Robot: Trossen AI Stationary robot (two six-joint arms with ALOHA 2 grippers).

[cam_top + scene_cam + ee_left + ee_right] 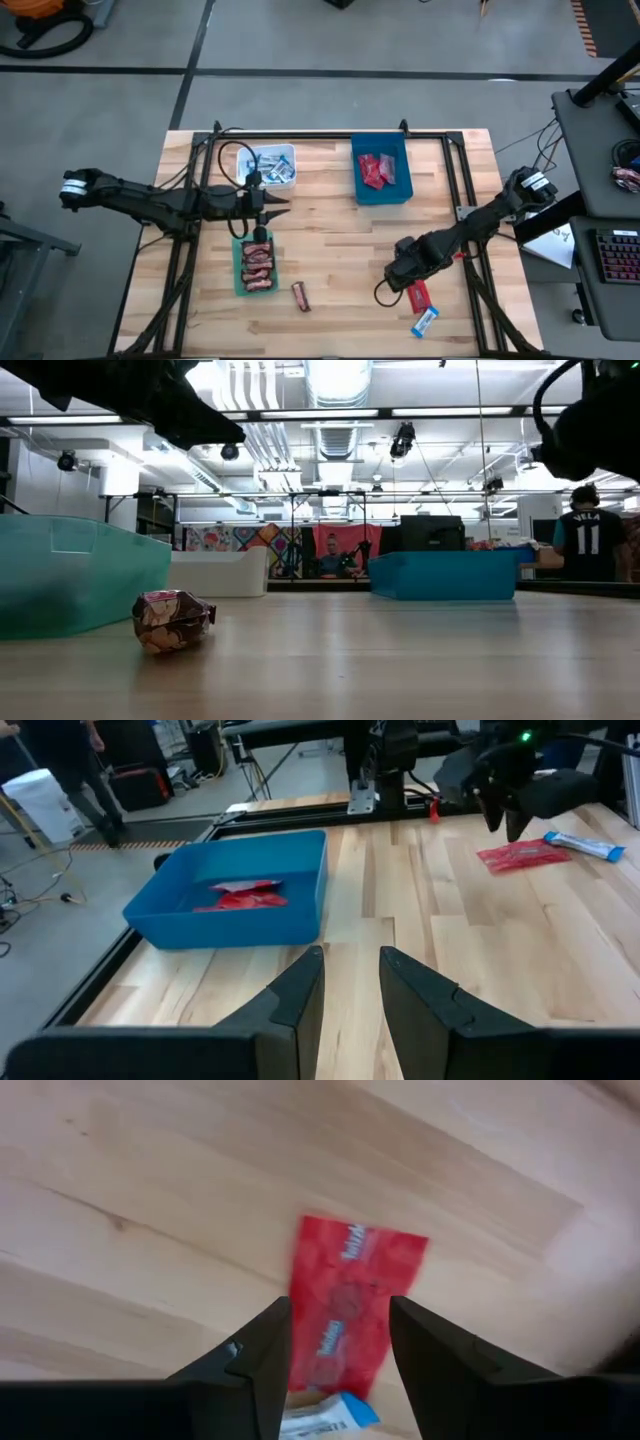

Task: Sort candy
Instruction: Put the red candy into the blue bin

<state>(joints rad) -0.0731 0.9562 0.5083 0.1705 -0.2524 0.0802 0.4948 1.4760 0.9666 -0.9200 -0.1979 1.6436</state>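
The right gripper (335, 1345) hangs open, empty, fingers astride a red crinkly candy packet (348, 1302) lying flat on the wooden table (340, 250). Likely next: lower, close, carry it to the blue plastic bin (380, 195). The left gripper (352, 982), partly open and empty, waits above bare table beside the green bin (240, 285).

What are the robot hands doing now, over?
Right gripper open above red packet on table. Left gripper open, empty, above bare table beside green bin. Nothing blocking.

Wooden table (330, 250), three bins (380, 170), loose candy (301, 296)
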